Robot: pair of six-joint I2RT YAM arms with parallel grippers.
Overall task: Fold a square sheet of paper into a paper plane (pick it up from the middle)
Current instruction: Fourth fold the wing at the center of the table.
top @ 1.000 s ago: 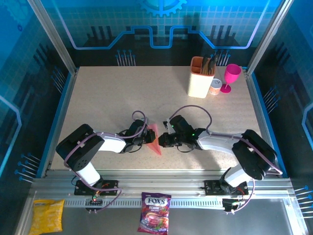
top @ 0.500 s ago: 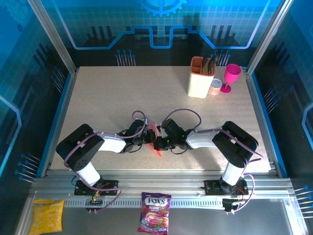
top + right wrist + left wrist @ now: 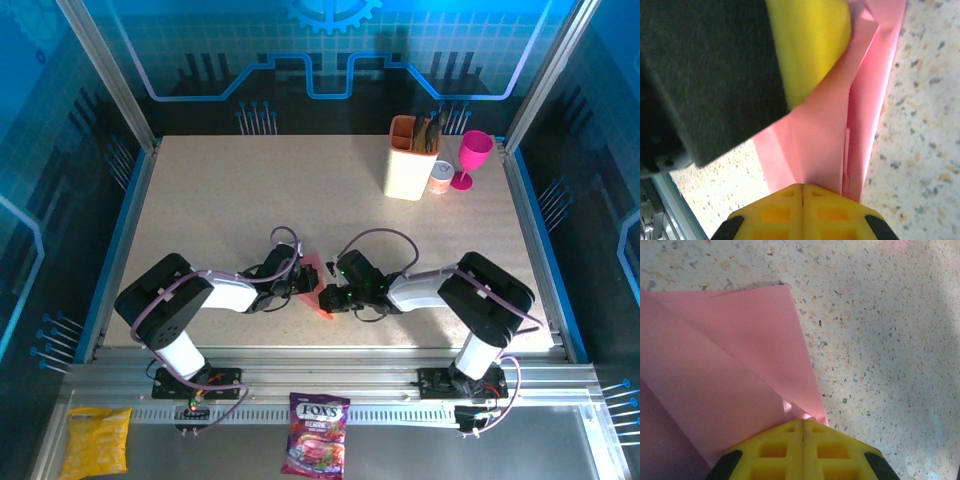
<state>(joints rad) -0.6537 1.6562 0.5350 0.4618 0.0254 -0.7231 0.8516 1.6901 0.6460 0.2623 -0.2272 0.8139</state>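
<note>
Well, the only writing I can read is FOX'S on the purple sweet bag (image 3: 318, 432) lying on the metal rail (image 3: 400, 412) below my bases. My left gripper (image 3: 803, 424) pinches the paper plane (image 3: 730, 365) between closed yellow jaws, and my right gripper only presses on it with its jaws closed. It is thin, creased salmon-pink paper, low over the near middle of the speckled beige table (image 3: 220, 200), which is enclosed by blue-lit walls (image 3: 300, 60).

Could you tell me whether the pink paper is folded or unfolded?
Folded: the paper plane shows overlapping layers and diagonal creases in both wrist views.
</note>
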